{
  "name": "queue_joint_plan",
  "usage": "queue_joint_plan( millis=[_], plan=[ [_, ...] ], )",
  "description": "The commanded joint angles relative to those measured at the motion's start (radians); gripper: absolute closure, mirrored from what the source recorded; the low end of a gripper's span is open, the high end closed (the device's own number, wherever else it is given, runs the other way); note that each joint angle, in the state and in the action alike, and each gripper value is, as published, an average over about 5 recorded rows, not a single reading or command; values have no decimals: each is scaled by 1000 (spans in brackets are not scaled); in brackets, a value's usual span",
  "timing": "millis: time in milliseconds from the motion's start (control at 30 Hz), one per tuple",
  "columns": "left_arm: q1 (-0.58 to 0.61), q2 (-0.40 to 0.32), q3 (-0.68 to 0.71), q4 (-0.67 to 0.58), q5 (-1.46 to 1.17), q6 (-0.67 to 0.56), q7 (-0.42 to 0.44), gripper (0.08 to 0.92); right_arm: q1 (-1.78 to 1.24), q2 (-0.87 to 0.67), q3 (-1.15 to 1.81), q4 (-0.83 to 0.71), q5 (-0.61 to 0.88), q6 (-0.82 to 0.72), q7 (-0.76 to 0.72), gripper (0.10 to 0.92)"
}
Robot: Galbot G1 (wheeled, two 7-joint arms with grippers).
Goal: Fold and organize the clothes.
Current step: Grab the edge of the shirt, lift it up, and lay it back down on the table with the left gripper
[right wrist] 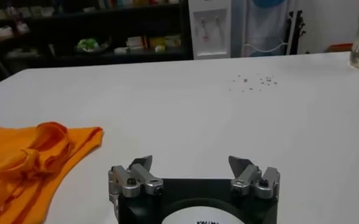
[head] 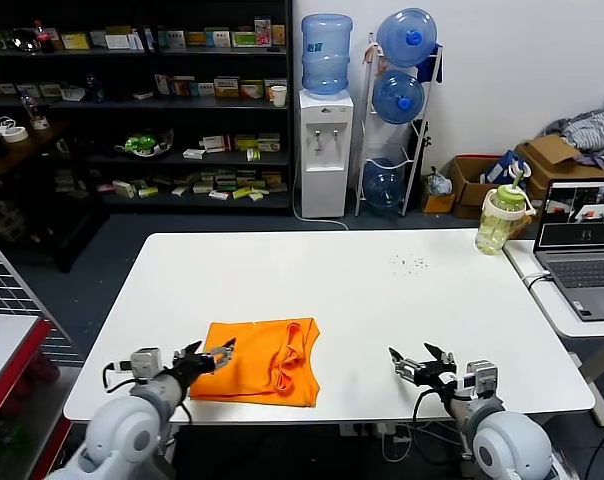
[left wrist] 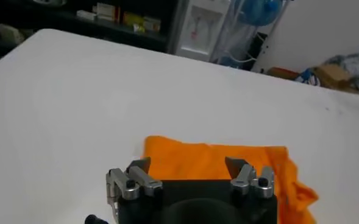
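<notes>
The orange T-shirt (head: 264, 361) lies folded into a rough rectangle near the front edge of the white table (head: 382, 290), left of centre. No lettering shows. My left gripper (head: 214, 355) is open and empty at the shirt's left edge, just above it; in the left wrist view the shirt (left wrist: 228, 161) lies right in front of the gripper (left wrist: 189, 165). My right gripper (head: 419, 360) is open and empty over bare table at the front right, well apart from the shirt. The right wrist view shows that gripper (right wrist: 191, 164) with the shirt (right wrist: 33, 152) off to one side.
A green-lidded bottle (head: 502, 217) stands at the table's far right corner. A laptop (head: 582, 245) sits on a side table to the right. Small crumbs (head: 412, 263) lie on the far part of the table. A wire-edged table (head: 2, 320) stands at the left.
</notes>
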Motion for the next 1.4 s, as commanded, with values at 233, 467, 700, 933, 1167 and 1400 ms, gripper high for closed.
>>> queue_joint_plan(
  millis=[233,467,700,933,1167,1400],
  plan=[
    [-16,198,-32,185,-31,-12,248,177,-21,-7,23,15,3,4,-4,203],
    [-31,118,12,183,-12,-13,229,177,-19,-5,21,15,3,1,-1,203],
    [-47,66,42,194,26,-15,215,177,-19,-4,18,14,2,-1,2,203],
    [-58,38,62,214,64,-32,208,177,-21,-6,19,13,2,-1,2,203],
    [-61,26,76,219,94,-52,204,252,-24,-5,19,14,1,0,2,203],
    [-53,13,77,214,101,-57,200,452,-27,-3,19,15,0,1,2,203]
  ],
)
